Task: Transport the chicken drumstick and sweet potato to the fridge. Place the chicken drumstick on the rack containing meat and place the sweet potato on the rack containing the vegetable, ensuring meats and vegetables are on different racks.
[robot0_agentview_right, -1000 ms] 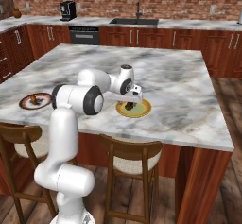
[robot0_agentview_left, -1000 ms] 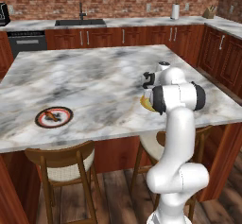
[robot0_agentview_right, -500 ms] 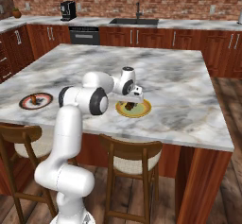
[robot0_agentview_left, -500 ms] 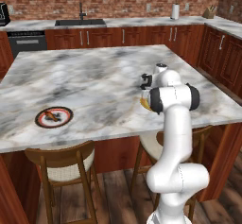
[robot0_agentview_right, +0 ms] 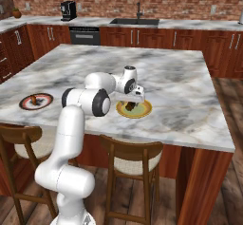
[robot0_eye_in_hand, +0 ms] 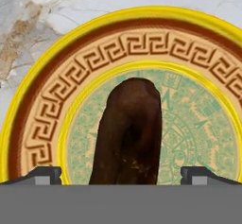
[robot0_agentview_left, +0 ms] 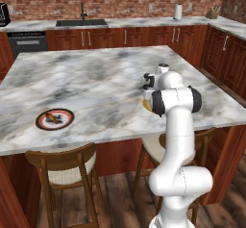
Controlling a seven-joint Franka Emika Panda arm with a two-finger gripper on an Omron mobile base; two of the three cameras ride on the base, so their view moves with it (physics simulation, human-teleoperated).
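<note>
— While my gripper [robot0_eye_in_hand: 121,176] hangs over the yellow-rimmed plate [robot0_eye_in_hand: 42,100], which step am I on?

— The first pick-up, I judge. The sweet potato [robot0_eye_in_hand: 127,133] lies on that plate on the island counter [robot0_agentview_right: 190,91], running lengthwise between my fingertips [robot0_eye_in_hand: 42,175], which stand wide apart on either side and touch nothing.

— And the next move?

— It calls for coming straight down until the tuber sits between the tips, then squeezing across its narrow width. It is rounded and may roll.

— Where is the chicken drumstick [robot0_agentview_left: 54,120]?

— Probably the small brown thing on the dark-rimmed plate [robot0_agentview_left: 41,125] well apart, near the counter's other end; too small to be sure.

— What stays hidden?

— The potato's near end is cut off at the bottom of the hand view. From the left base camera my own arm covers most of the yellow plate.
</note>
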